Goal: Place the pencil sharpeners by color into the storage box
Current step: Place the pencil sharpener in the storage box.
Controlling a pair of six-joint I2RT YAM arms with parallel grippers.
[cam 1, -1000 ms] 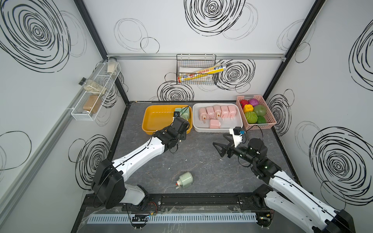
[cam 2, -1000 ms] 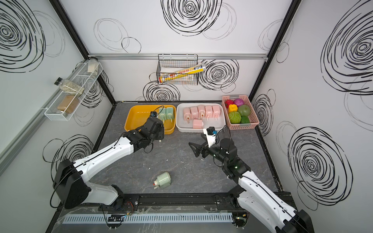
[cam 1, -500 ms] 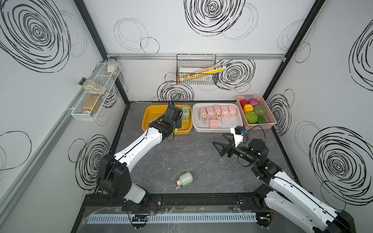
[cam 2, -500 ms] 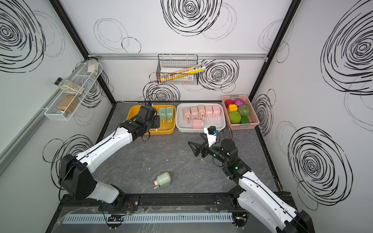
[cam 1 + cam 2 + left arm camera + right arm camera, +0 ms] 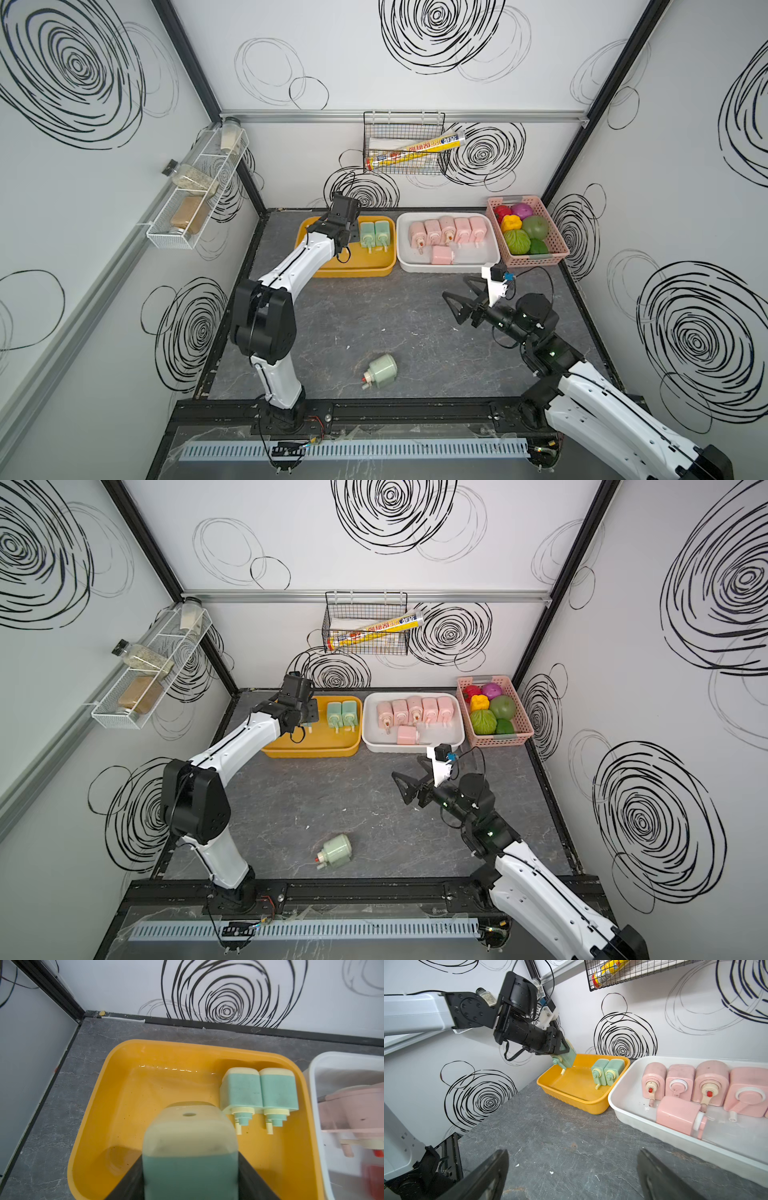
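1. Over the yellow tray (image 5: 353, 272) now: your left gripper (image 5: 564, 1051) has swung in from the front rim, where it sat 1 second ago, and hangs above the tray's open floor.
2. Its jaws are clamped on a mint green sharpener (image 5: 190, 1147), which is tilted with its crank stub pointing down and is clear of the tray floor in the right wrist view.
3. Just beside it, 2 green sharpeners (image 5: 375, 235) already stand touching each other at the end of the tray nearest the white tray (image 5: 449, 266).
4. That carry is the change, and it means green number 3 is one release away from being sorted (I'd lower it a little first, since it hangs tilted above the floor).
5. Your right gripper (image 5: 456, 287) has shifted only slightly in that second. Its jaws are spread wide with nothing between them, over bare tabletop in front of the white tray.
6. The pink side looks finished: 6 pink sharpeners (image 5: 446, 232) are in the white tray, 5 in a row and 1 lying in front of them.
7. What's left is 1 loose green sharpener (image 5: 380, 370), on its side on the table near the front rail. It is well apart from both trays and in the same spot as before.
8. By my judgement you're 2 placements from done, and both go in yellow.
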